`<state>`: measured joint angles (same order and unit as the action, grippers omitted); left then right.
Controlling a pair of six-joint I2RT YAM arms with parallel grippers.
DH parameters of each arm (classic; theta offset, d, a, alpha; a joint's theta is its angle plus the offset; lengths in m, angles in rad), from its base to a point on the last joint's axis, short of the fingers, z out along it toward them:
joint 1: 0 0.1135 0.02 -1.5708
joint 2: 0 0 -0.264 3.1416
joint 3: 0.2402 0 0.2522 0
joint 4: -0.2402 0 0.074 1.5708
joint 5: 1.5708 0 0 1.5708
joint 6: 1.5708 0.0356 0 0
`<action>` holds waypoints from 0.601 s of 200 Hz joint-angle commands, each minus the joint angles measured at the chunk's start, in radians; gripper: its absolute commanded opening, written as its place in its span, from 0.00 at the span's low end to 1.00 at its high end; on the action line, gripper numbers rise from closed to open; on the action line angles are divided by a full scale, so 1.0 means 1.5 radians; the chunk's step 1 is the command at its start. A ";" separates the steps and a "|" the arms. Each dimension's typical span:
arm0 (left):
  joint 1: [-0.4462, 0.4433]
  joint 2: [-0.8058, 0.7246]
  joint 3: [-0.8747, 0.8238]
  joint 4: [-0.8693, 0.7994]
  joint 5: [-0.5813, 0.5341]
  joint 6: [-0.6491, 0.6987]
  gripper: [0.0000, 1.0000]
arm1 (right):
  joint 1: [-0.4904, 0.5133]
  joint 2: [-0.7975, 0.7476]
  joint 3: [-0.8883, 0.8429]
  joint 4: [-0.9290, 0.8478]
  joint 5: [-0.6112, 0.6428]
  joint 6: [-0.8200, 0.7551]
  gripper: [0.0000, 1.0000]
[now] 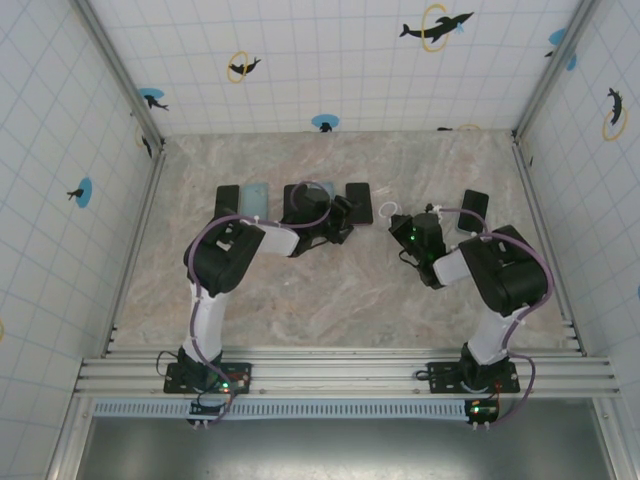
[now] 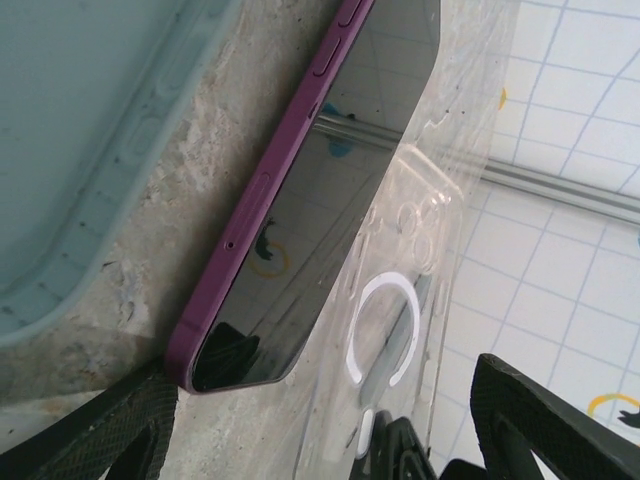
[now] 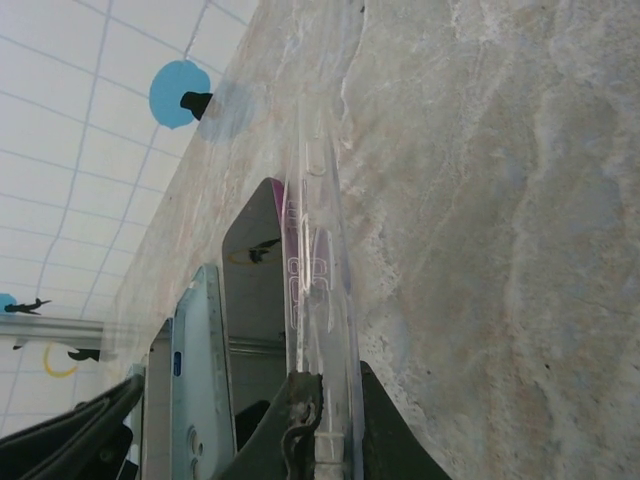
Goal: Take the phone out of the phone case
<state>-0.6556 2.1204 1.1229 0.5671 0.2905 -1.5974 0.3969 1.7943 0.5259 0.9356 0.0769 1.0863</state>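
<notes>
The phone (image 2: pixel 300 230), purple-edged with a dark glossy screen, lies flat on the marble table (image 1: pixel 330 290); it is also seen at the back centre (image 1: pixel 357 193). The clear phone case (image 2: pixel 400 320) with a white ring stands tilted on its edge along the phone's right side, with nothing inside it. My right gripper (image 3: pixel 330 385) is shut on the case's (image 3: pixel 325 290) near end. My left gripper (image 2: pixel 320 440) is open, its fingers (image 2: pixel 100 440) either side of the phone's near end, holding nothing. From above, the case (image 1: pixel 388 211) sits between both grippers (image 1: pixel 345 212) (image 1: pixel 398 222).
A light blue case (image 2: pixel 70 130) lies just left of the phone, also seen from above (image 1: pixel 257 197). A dark phone (image 1: pixel 228 198) lies further left and another dark one (image 1: pixel 475 205) on the right. Tiled walls enclose the table on three sides.
</notes>
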 commanded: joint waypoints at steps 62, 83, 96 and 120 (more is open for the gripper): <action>0.000 -0.054 -0.040 -0.005 0.011 0.005 0.79 | -0.009 0.075 0.044 0.086 0.017 -0.003 0.13; 0.000 -0.064 -0.040 -0.012 0.009 0.018 0.79 | -0.012 0.085 0.055 0.081 0.009 -0.014 0.22; 0.000 -0.073 -0.039 -0.023 0.006 0.028 0.79 | -0.014 0.084 0.058 0.074 0.004 -0.026 0.30; 0.001 -0.084 -0.038 -0.032 0.006 0.041 0.79 | -0.015 0.070 0.068 0.041 -0.003 -0.051 0.38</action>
<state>-0.6552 2.0438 1.0679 0.5537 0.2996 -1.5772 0.3794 1.9064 0.5861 1.0164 0.0727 1.0588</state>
